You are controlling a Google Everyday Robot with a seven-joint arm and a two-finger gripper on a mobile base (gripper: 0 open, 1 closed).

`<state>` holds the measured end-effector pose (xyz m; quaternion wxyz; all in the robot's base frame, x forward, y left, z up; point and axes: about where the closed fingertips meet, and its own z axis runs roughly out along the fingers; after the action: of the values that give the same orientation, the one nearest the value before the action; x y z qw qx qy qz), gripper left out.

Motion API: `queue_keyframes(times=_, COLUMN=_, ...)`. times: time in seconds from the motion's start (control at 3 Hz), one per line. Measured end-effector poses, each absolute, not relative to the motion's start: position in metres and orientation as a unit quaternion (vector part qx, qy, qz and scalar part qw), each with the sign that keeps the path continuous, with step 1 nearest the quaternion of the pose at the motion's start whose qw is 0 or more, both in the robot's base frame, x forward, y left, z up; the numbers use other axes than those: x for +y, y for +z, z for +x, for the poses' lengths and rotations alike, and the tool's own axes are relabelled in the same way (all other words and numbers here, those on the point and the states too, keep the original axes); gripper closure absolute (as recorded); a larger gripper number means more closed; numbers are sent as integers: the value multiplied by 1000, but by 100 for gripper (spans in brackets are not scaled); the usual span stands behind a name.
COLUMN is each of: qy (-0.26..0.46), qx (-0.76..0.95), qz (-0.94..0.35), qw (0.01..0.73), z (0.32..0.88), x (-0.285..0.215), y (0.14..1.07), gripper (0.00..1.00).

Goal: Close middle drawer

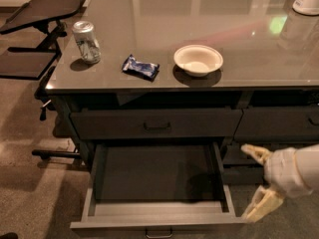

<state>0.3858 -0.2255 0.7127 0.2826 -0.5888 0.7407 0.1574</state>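
Grey carpet surrounds a glass-topped desk [249, 68] carrying a soda can [85, 42], a blue snack packet [141, 66] and a white bowl [198, 59]. Below the closed top drawer [157, 125], the middle drawer [154, 178] stands fully extended and empty. The gripper [249, 182] hangs just beside the drawer's right front corner, released, fingers spread wide and grasping nothing. Judgement: it is positioned low to reach the drawer front and push it home.
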Motion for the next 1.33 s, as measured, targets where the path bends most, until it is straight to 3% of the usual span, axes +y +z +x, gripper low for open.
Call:
queue_keyframes(times=0.33, qy=209, qx=727, qz=-587, qw=287, z=364, x=-221, y=645, gripper=0)
queue_keyframes(times=0.67, qy=254, qx=727, qz=-580, qw=267, z=335, x=-216, y=583, gripper=18)
queue_keyframes(times=1.33, qy=303, qx=760, qz=-538, qw=201, z=299, x=-206, y=487, gripper=64)
